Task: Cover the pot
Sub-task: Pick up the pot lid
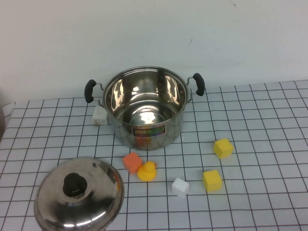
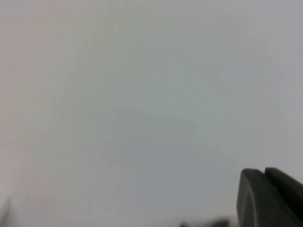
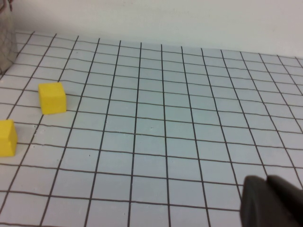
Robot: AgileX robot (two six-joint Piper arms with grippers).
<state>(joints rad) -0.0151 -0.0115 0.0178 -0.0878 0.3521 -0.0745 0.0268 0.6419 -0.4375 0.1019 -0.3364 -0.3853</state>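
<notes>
The pot [image 1: 126, 134] is a shiny steel stockpot with two black side handles and a colourful label. It stands open and empty at the back middle of the gridded table in the high view. The domed steel lid [image 1: 94, 204] with a black knob [image 1: 73, 183] lies on the table at the front left, apart from the pot. Neither arm shows in the high view. My left gripper [image 2: 265, 176] is shut and empty, facing a blank white wall. My right gripper [image 3: 266, 179] is shut and empty, above the gridded table to the right of the pot.
An orange cube [image 1: 132, 162], a yellow duck [image 1: 147, 171] and a white cube [image 1: 180, 186] lie in front of the pot. Two yellow cubes [image 1: 211, 180] [image 1: 223, 147] lie to the right, also in the right wrist view [image 3: 52, 98]. A white block [image 1: 99, 116] sits by the pot's left side.
</notes>
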